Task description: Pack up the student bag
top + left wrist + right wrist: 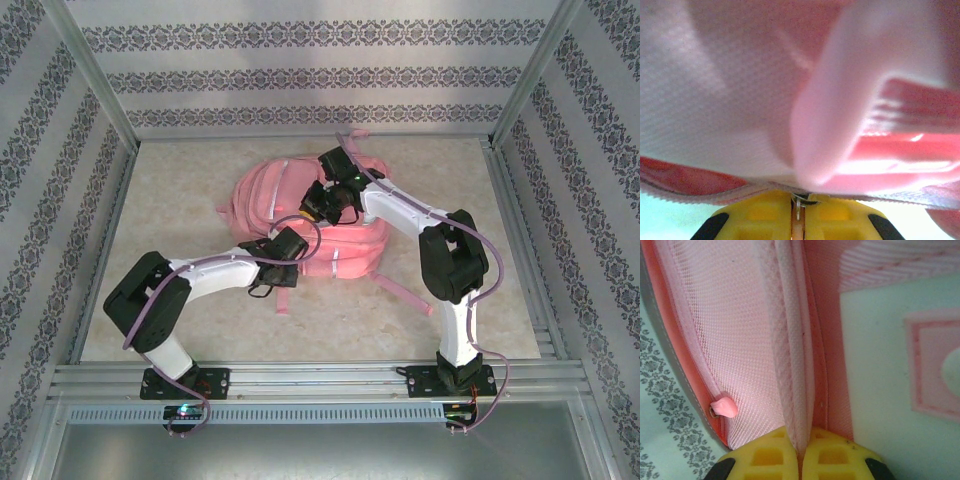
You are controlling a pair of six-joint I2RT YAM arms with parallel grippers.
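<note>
The student bag [268, 195] lies flat in the middle of the table, pink with pale stripes. My left gripper [293, 243] sits at its near edge. In the left wrist view its yellow fingers [755, 220] are shut on a small metal zipper pull [800, 204], with pink bag fabric [730, 100] right above. My right gripper [318, 205] is over the bag's middle. In the right wrist view its yellow fingers [765, 455] are shut on a padded pink fabric edge [796, 365] of the bag. A pink zipper tab [723, 407] hangs to the left of them.
Loose pink straps trail onto the beige table [170, 200] at the bag's near right [405, 292] and near side [283, 300]. Patterned walls and metal frame posts [95, 75] enclose the table. An aluminium rail [320, 375] runs along the near edge.
</note>
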